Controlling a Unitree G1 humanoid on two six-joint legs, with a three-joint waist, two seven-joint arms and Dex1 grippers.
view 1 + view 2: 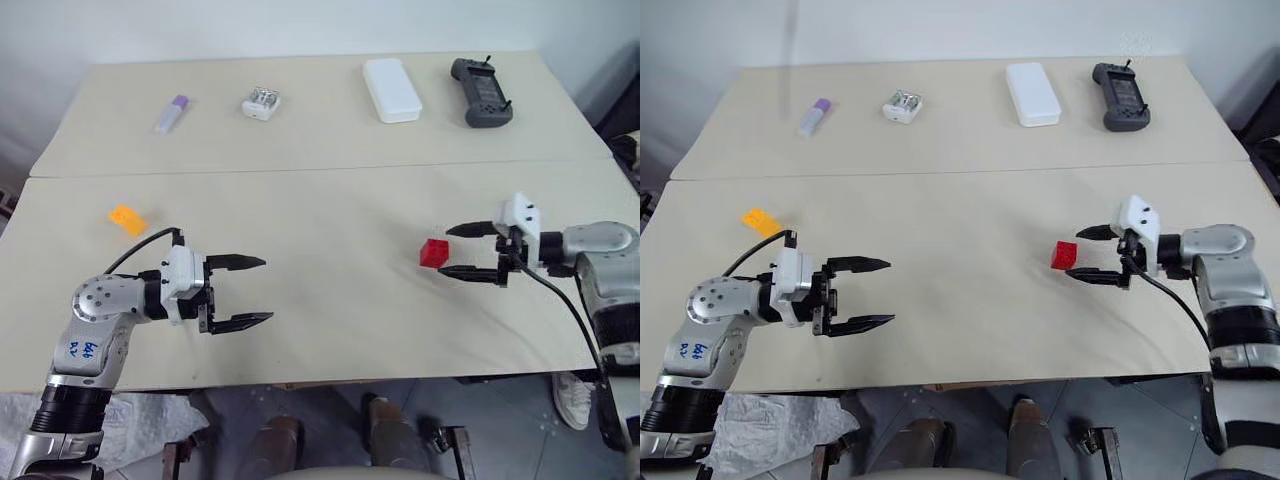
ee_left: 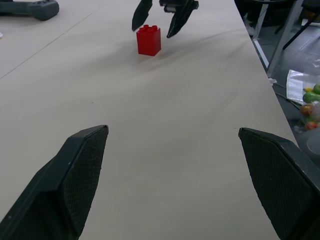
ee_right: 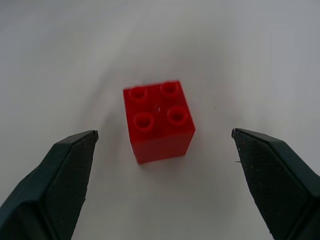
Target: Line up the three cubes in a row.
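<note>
Beige worktop (image 1: pixel 330 330): right gripper (image 1: pixel 470 251) sits jaws-wide at 3 o'clock of the small red studded plastic cube (image 1: pixel 434 251), lined up to straddle it, while left gripper (image 1: pixel 247 292), jaws wide and empty, waits near the orange-yellow block (image 1: pixel 127 218) at 11 o'clock.

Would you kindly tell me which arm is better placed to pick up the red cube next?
The right. Its open hand sits just beside the red cube, fingers pointing at it. The left hand, also open, hangs far across the table.
</note>
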